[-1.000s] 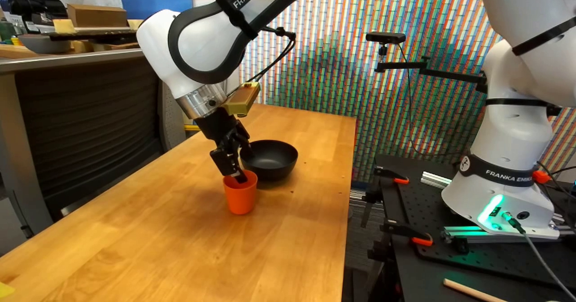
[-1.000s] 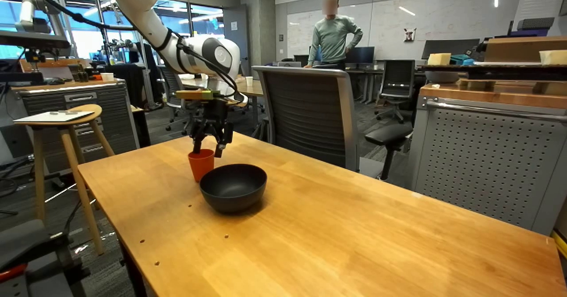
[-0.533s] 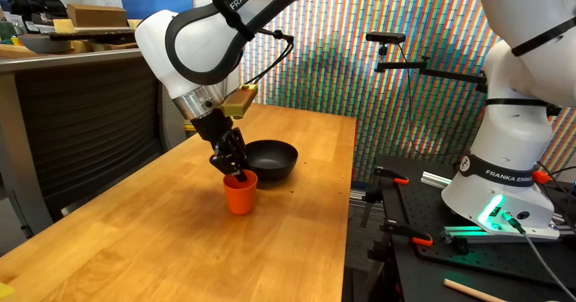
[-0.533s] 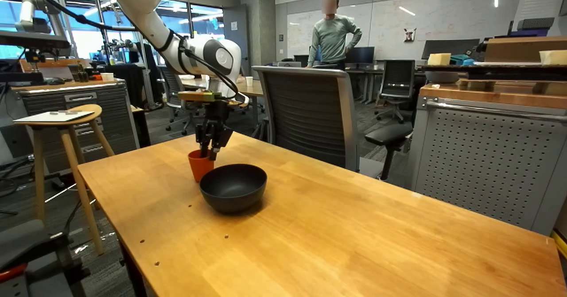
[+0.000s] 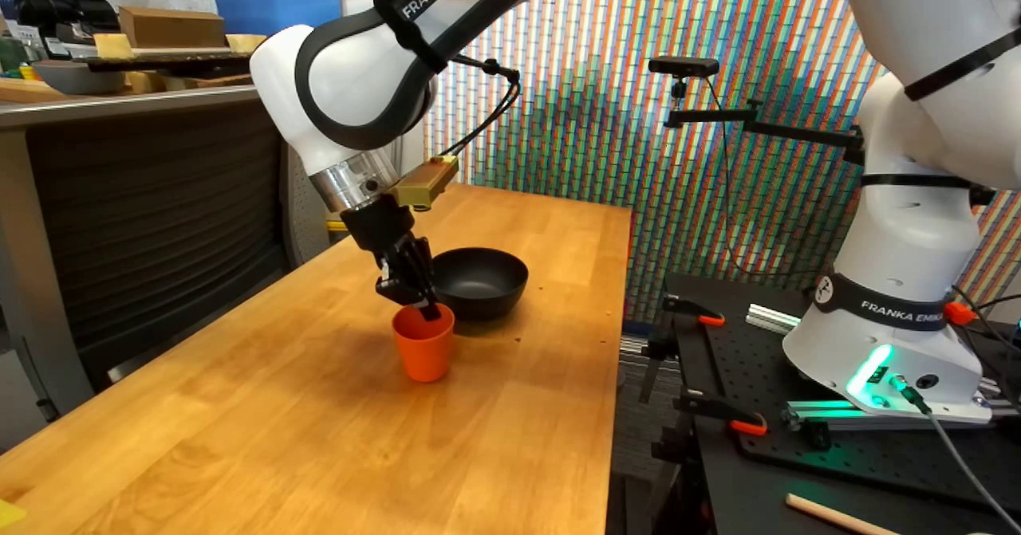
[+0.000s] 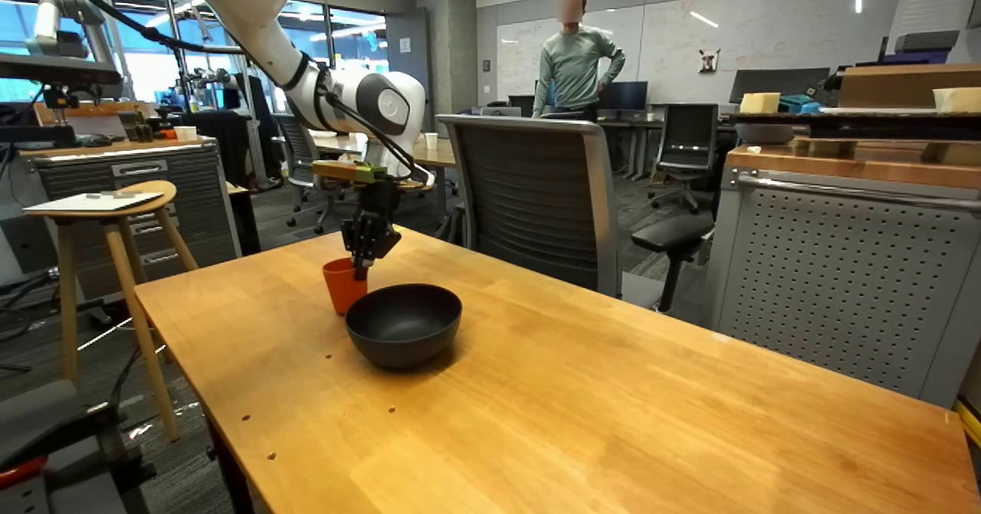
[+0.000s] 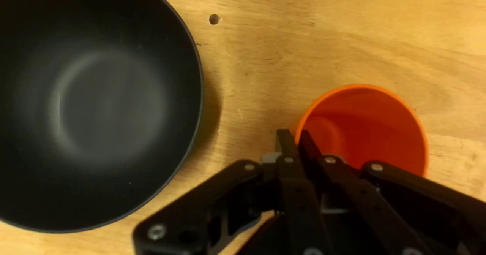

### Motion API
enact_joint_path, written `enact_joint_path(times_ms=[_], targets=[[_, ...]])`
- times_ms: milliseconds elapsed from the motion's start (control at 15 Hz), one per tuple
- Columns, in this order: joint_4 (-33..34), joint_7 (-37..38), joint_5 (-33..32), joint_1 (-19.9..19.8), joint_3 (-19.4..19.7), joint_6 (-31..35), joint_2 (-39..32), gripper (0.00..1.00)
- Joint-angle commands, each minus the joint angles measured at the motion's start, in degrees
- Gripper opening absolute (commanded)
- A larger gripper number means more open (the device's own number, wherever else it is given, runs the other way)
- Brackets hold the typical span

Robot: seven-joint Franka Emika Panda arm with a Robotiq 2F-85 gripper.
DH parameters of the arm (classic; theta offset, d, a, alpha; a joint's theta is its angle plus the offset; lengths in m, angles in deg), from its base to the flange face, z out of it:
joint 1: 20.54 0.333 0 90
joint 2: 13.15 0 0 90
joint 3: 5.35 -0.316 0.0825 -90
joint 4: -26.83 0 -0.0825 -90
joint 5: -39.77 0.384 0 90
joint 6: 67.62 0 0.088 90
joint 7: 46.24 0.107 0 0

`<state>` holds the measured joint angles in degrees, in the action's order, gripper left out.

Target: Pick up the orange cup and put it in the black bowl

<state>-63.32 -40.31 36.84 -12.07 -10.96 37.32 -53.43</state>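
Note:
The orange cup stands close to upright at the table's surface, beside the black bowl, in both exterior views. My gripper is shut on the cup's near-bowl wall at the rim: the wrist view has one finger inside the orange cup and the other outside it. From above and at a slant, the gripper reaches down to the rim in an exterior view. The black bowl fills the left of the wrist view, its inside bare, with a strip of wood between it and the cup. The fingers' lower ends inside the cup are hidden.
The wooden table carries both things. An office chair stands along one table edge. The robot's base is on a black bench past another edge. A person stands far back.
The gripper's fingers have come together from wide apart and closed on the cup's rim. The orange cup has shifted slightly away from the bowl. The bowl has not moved.

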Motion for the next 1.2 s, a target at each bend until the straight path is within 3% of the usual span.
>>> enact_joint_path(times_ms=[0, 667, 867, 1133], targets=[[-1.80, -1.86, 1.68, -0.90, 0.24, 0.17, 2.35, 0.02], [-14.50, 6.16, 0.01, -3.80, 6.17, 2.76, 23.05, 0.02], [-19.29, 8.95, 0.82, -5.77, 7.89, 4.48, 25.55, 0.02], [-22.93, 10.26, 1.75, -7.95, 8.85, 8.35, 23.81, 0.02]])
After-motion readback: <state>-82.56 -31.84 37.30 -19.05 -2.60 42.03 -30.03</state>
